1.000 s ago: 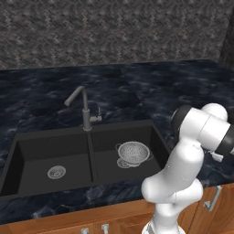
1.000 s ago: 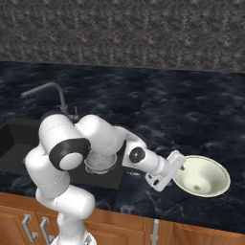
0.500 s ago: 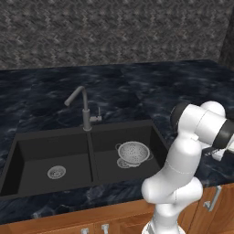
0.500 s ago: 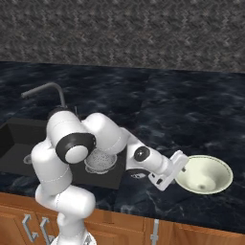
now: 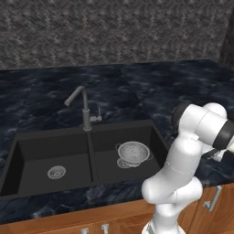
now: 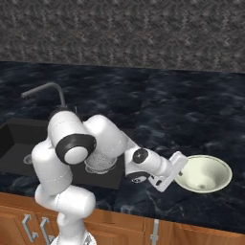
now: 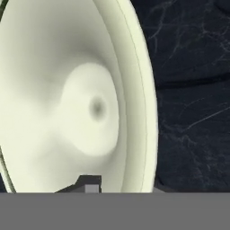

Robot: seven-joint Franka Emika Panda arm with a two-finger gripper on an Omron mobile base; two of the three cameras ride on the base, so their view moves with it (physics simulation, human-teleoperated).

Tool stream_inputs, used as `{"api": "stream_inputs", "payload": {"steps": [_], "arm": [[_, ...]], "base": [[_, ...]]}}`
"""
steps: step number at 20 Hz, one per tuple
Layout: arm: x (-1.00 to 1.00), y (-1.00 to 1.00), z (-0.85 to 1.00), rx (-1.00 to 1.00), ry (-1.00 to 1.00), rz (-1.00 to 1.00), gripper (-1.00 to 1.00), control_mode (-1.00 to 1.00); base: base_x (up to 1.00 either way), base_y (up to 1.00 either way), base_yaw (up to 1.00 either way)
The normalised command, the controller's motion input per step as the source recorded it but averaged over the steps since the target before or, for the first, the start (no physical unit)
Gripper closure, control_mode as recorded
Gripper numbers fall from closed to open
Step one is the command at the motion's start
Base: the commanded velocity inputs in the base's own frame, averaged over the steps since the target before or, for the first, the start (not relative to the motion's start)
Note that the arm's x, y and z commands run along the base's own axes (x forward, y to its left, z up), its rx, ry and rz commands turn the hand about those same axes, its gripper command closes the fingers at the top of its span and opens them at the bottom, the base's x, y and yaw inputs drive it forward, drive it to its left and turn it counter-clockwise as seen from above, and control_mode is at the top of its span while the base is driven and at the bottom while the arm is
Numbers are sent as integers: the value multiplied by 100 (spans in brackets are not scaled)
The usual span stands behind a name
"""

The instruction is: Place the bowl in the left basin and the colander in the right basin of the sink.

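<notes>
Cream bowl (image 6: 203, 173), silver perforated colander (image 5: 133, 152), matte black sink (image 5: 27, 151), dark marbled counter (image 6: 191, 110).

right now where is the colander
The colander sits upright in the right basin of the sink, over its drain, right of the divider and in front of the faucet in the left base view.

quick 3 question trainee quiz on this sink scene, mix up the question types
1. True or false: the colander already sits in the right basin.
2. Where is the bowl? A) in the left basin B) on the counter right of the sink C) under the faucet
3. Fill in: the gripper is at the bowl's ____.

Key: 1 true. 2 B; the left basin holds only its drain. 3 rim, on the side nearest the sink.
</notes>
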Motion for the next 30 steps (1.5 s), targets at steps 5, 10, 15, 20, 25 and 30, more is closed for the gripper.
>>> {"api": "stream_inputs", "payload": {"steps": [5, 10, 15, 20, 25, 30], "arm": [[0, 0, 48, 0, 0, 0, 100, -100], [-3, 0, 72, 0, -1, 2, 100, -100], [-1, 0, 71, 2, -1, 6, 100, -100], [-1, 0, 76, 2, 0, 8, 100, -100], [-8, 6, 71, 4, 0, 10, 100, -100], [-37, 17, 56, 4, 0, 14, 100, -100]], "base": [[0, 0, 0], [0, 0, 0], [0, 0, 0], [0, 0, 0], [0, 0, 0], [0, 0, 0]]}}
